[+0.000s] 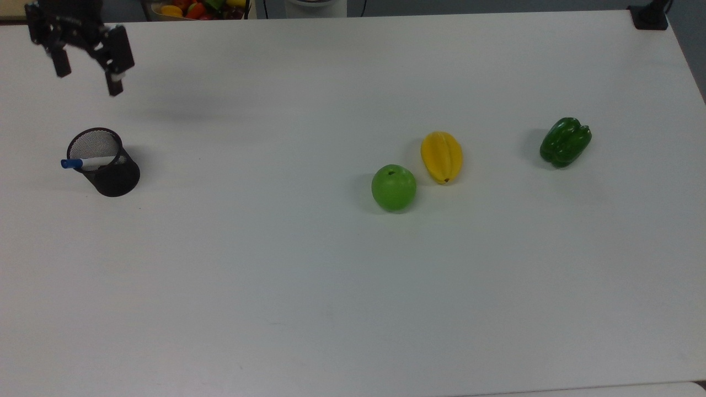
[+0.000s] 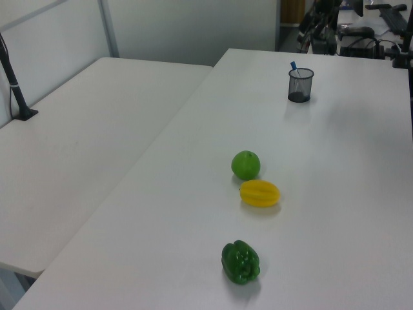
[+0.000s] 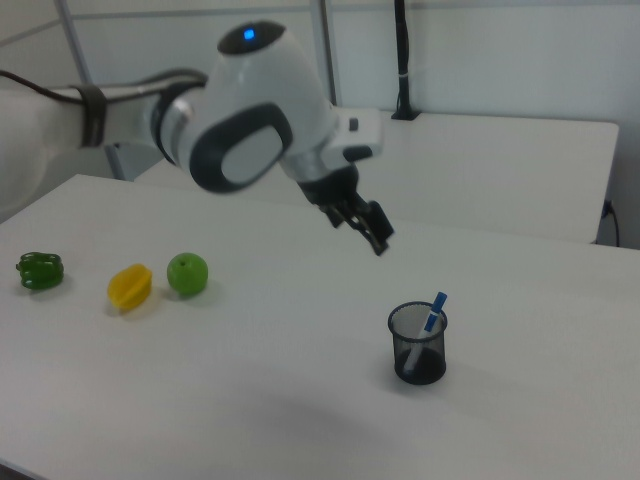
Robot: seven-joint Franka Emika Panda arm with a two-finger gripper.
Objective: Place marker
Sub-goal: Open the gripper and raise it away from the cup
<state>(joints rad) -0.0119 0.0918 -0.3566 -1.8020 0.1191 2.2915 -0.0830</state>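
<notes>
The marker [image 1: 88,162], white with a blue cap, stands slanted inside a black mesh cup [image 1: 113,176] at the top view's left. Its blue end juts over the cup's rim. In the right view the marker [image 3: 433,311] leans against the rim of the cup [image 3: 418,347], and in the left view its blue tip [image 2: 293,65] pokes above the cup [image 2: 300,84]. My gripper [image 1: 87,77] hangs open and holds nothing, well above and beyond the cup, near the table's far edge. The right view shows the gripper [image 3: 371,230] up and to the left of the cup.
A green apple [image 1: 394,187], a yellow starfruit [image 1: 441,157] and a green pepper [image 1: 565,141] lie on the white table [image 1: 353,286], right of centre in the top view. A bowl of fruit [image 1: 193,8] stands past the far edge. A second table [image 2: 77,142] adjoins in the left view.
</notes>
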